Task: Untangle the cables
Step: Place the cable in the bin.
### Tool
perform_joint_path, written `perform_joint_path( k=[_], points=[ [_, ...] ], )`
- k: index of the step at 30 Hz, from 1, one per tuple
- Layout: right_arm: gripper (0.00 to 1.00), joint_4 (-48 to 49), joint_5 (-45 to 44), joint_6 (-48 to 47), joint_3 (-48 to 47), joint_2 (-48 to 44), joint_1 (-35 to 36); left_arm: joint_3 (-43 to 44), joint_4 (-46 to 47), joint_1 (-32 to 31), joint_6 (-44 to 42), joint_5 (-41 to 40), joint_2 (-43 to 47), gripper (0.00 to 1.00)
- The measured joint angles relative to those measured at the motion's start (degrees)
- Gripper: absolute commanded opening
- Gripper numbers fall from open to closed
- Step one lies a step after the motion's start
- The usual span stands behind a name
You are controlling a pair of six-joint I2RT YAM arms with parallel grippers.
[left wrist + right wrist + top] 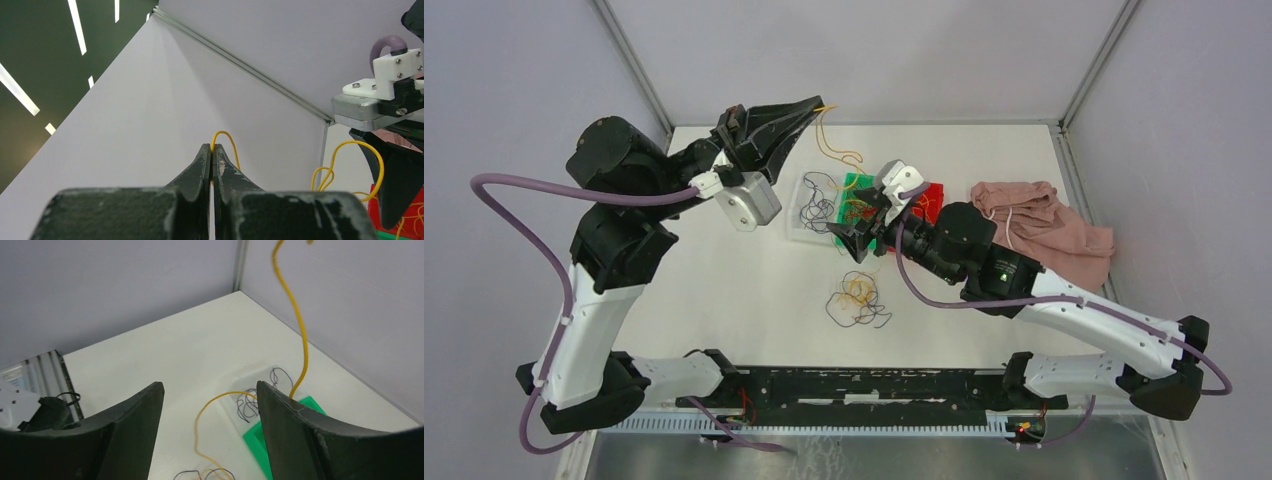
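Left gripper [212,153] closest to lens: fingertips clenched on yellow cable [227,142], held high near back wall [874,60]. Cable hangs down toward green bin [855,182]. Right gripper [210,400]: jaws apart, nothing gripped, held up above bins.

Clear tray [799,232]: dark cables [819,205].
Green bin: yellow-orange strands [856,208].
Red bin [934,200]: partly hidden by right arm, contents unclear.

Mixed clump [857,300] lies loose on white table [744,290], nearer the arm bases. Pink cloth [1049,230] at right edge. Pale walls all round.

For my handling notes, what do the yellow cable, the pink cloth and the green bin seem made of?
Yellow cable: probably thin wire in a smooth plastic sheath; it bends in soft curves.
Pink cloth: soft matte fabric; it lies crumpled in folds.
Green bin: probably rigid plastic; flat, evenly coloured edges.
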State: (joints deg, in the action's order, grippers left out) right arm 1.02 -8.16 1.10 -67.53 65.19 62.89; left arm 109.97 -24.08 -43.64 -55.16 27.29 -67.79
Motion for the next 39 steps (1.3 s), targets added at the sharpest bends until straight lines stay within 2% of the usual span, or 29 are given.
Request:
perform_joint_path(
  k=[9, 13, 19, 26, 33, 39],
  points=[
    [0.72, -8.0, -7.87, -3.91, -1.79, -1.11, -0.02, 0.0, -0.33, 0.0, 1.05, 0.96, 0.02, 0.03],
    [0.76, -9.77, -8.9, -3.43, -1.31, -1.75, -0.07, 0.0, -0.33, 0.0, 1.05, 1.36, 0.02, 0.03],
    [0.81, -11.45, -3.19, 3.19, 2.89, -7.23, -0.81, -0.02, -0.37, 0.0, 1.05, 1.33, 0.02, 0.03],
    [0.84, -13.18, 2.21, 9.14, 2.14, -6.16, -2.43, -0.44, -1.99, 0.0, 1.05, 1.27, 0.15, 0.03],
    [0.8, -11.54, 10.99, 11.61, -1.14, -0.68, -3.78, -1.88, -2.97, 0.0, 1.03, 1.18, 0.61, 0.03],
    [0.77, -8.28, 17.42, 13.22, -1.11, 0.0, -3.76, -2.38, -3.3, 0.0, 1.03, 1.09, 0.85, 0.03]
  ],
)
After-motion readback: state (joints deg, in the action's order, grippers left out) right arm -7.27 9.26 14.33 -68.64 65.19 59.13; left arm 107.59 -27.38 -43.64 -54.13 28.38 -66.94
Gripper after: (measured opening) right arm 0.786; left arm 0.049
